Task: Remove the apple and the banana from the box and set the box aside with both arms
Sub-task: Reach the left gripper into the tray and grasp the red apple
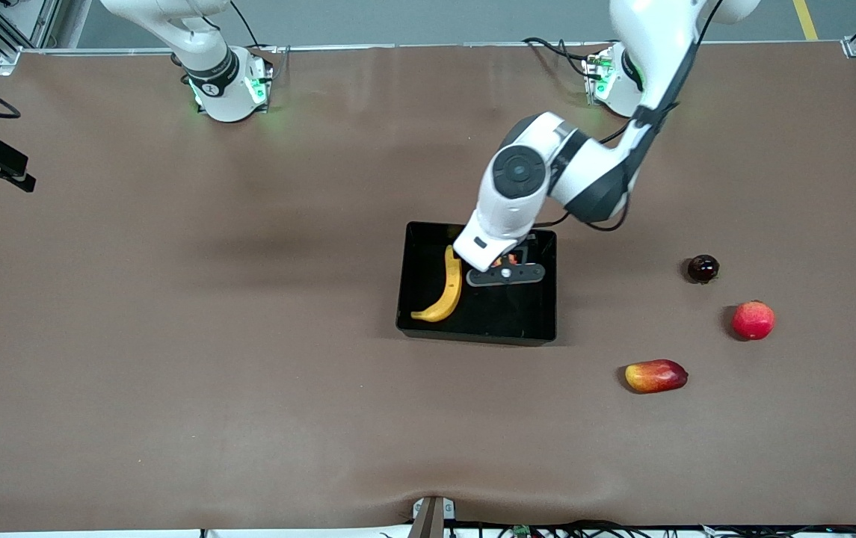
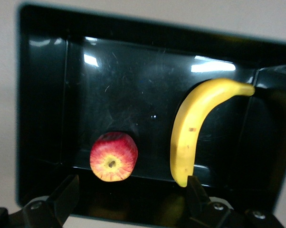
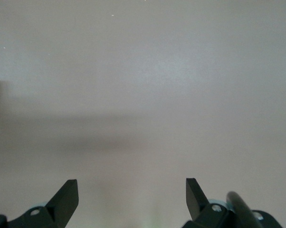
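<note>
- Box (image 1: 477,329) — glossy black bin with low walls, near the middle of the brown table (image 1: 248,336), holding 2 fruits.
- Banana (image 1: 445,288) — long, curved, yellow; lies on the box floor along the wall toward the right arm's end, one tip close to the wall nearest the front camera.
- Apple (image 2: 113,156) — small, red with yellowish patches, dimpled top showing in the left wrist view; sits on the box floor beside the banana and apart from it, toward the left arm's end. In the front view it is almost wholly hidden under the left gripper.
- Left gripper (image 1: 506,273) — over the box, above the apple; fingers (image 2: 66,194) spread wide, nothing between them.
- Right gripper (image 3: 132,194) — seen at the far left edge of the front view; its wrist view shows only bare table below; fingers wide apart, holding nothing. This arm waits.
- Mango (image 1: 656,375) — oblong, red and yellow; on the table outside the box, toward the left arm's end and nearer the front camera than the box.
- Round red fruit (image 1: 753,320) — on the table toward the left arm's end, farther from the front camera than the mango.
- Dark fruit (image 1: 703,268) — small, glossy, near the round red fruit and farther from the front camera.
</note>
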Controlling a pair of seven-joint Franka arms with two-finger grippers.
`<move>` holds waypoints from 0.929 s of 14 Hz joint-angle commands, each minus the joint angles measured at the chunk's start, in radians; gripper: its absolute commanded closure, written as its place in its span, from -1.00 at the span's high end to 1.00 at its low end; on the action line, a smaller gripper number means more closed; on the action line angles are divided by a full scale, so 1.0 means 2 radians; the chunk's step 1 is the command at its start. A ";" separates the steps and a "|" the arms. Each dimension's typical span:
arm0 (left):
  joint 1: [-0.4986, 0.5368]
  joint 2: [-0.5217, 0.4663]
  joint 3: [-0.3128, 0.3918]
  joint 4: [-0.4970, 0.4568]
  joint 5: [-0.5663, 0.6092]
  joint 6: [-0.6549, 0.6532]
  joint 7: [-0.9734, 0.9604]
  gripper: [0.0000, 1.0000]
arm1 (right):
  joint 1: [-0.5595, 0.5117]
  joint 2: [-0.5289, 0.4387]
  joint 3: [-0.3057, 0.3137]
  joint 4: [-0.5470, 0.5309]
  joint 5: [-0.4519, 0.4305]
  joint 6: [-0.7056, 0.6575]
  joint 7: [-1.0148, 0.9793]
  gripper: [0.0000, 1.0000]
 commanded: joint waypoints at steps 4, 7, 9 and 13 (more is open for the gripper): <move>-0.004 0.017 0.003 -0.035 0.059 0.020 -0.011 1.00 | -0.006 0.003 0.002 0.005 0.009 0.000 -0.005 1.00; 0.005 0.019 0.002 -0.073 0.052 0.067 -0.011 1.00 | -0.006 0.003 0.002 0.005 0.009 0.000 -0.005 1.00; 0.006 0.030 0.002 -0.076 0.051 0.068 -0.011 1.00 | -0.007 0.003 0.002 0.005 0.009 0.000 -0.005 1.00; 0.007 0.042 0.002 -0.082 0.051 0.073 -0.011 0.73 | -0.007 0.003 0.002 0.005 0.009 0.000 -0.005 1.00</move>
